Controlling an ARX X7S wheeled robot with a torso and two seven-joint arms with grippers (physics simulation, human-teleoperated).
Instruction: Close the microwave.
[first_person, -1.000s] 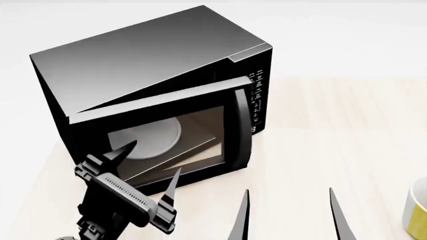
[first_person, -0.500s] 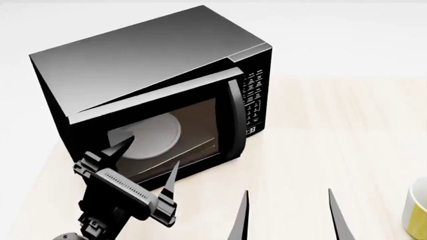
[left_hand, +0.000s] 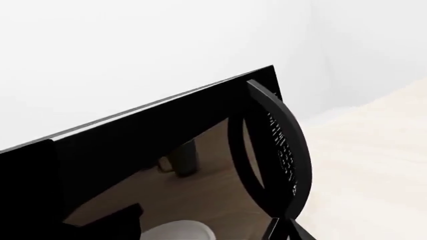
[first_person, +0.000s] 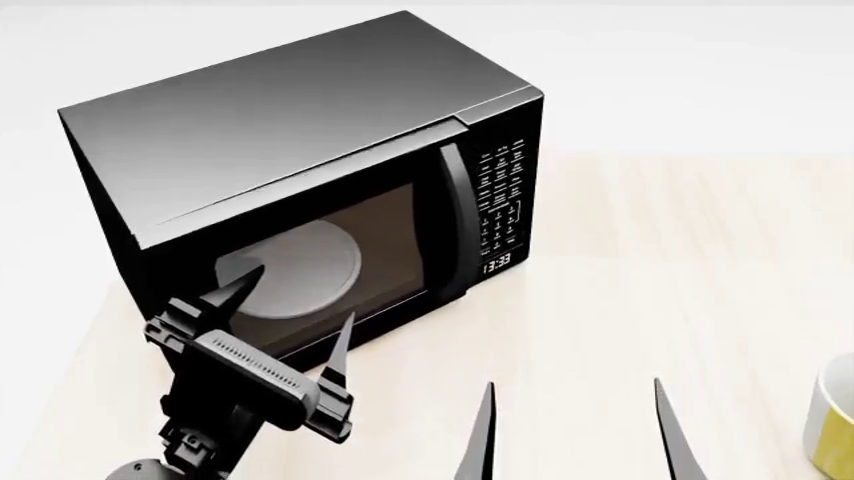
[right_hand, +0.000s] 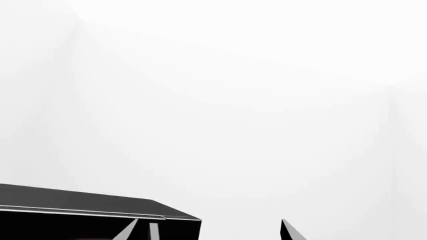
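Note:
The black microwave stands on the light wooden table, at the back left in the head view. Its glass door lies flush or nearly flush with the front, beside the keypad panel and the clock display. The white turntable plate shows through the glass. My left gripper is open, its fingertips at or just in front of the lower door glass. The left wrist view shows the door handle up close. My right gripper is open and empty, to the right of the microwave.
A yellow mug sits at the right edge of the head view, near the right gripper. The table's left edge runs close beside the left arm. The right wrist view shows the microwave's top corner against a white wall.
The microwave door has swung from partly open to flush or nearly flush with the front. My left gripper followed it slightly forward. The right gripper has not moved.

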